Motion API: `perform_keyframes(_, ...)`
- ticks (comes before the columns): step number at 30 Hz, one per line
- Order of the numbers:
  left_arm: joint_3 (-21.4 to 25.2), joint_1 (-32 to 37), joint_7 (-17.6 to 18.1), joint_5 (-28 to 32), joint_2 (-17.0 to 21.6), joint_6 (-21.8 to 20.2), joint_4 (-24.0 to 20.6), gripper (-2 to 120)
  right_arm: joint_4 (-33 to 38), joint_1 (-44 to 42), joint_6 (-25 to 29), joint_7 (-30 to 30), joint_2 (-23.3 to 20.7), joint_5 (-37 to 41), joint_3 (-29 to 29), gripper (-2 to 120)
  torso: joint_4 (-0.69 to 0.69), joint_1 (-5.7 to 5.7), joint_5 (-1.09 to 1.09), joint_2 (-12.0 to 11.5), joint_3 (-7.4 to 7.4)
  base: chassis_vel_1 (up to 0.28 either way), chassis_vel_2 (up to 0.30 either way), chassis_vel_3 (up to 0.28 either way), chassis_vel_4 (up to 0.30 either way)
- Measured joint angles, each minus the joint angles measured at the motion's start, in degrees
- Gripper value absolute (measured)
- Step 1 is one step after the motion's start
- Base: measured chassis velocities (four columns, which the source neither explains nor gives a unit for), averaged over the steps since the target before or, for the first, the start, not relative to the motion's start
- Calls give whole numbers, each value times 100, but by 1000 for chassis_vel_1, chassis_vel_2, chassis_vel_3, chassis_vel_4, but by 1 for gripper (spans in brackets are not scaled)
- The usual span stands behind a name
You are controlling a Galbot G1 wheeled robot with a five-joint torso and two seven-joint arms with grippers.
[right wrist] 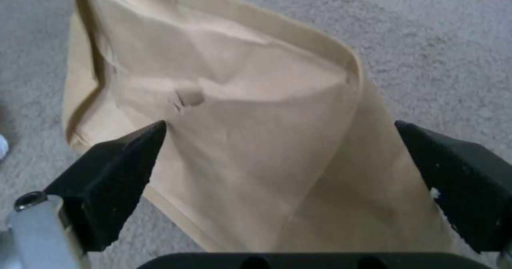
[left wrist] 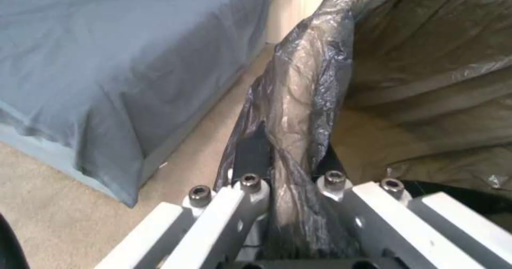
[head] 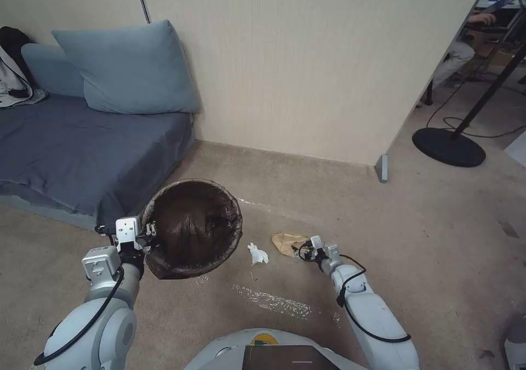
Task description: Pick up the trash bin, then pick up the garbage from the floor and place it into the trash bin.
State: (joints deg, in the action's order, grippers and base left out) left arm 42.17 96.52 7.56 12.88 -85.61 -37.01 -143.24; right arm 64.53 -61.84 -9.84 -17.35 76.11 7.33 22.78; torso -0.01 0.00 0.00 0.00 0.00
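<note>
The trash bin (head: pixel 193 228), round and lined with a crinkled dark bag, hangs tilted with its mouth facing up toward me. My left gripper (head: pixel 149 233) is shut on its left rim; the left wrist view shows the bag-covered rim (left wrist: pixel 299 101) pinched in the left gripper (left wrist: pixel 291 157). On the carpet lies a tan crumpled paper (head: pixel 286 242), and a white crumpled scrap (head: pixel 257 255) lies just left of it. My right gripper (head: pixel 303 251) is low over the tan paper. It stands open (right wrist: pixel 280 125), one black finger on each side of the paper (right wrist: pixel 240 113).
A grey-blue sofa (head: pixel 71 151) with pillows (head: pixel 129 68) stands at the left against the wall. A strip of clear film (head: pixel 274 302) lies on the carpet near my base. A black round stand base (head: pixel 449 146) with cables sits at the far right, past the partition's end (head: pixel 382 167).
</note>
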Motion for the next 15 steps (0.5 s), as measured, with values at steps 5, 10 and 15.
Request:
perform_keyframes(5,-11,-24,0,0,-1,-1,0,4,-55,22,38,-23,0,-1,-1,100,0,0,0,0,0,0,0,0,0)
perform_keyframes(10,-11,-44,-2,4,7,-4,0,4,-96,34,48,-84,28,-21,-1,100,0,0,0,0,0,0,0,0,0)
perform_keyframes(15,-11,-74,-2,14,20,-11,0,4,-113,39,48,-126,57,-40,-2,88,0,0,0,0,0,0,0,0,0)
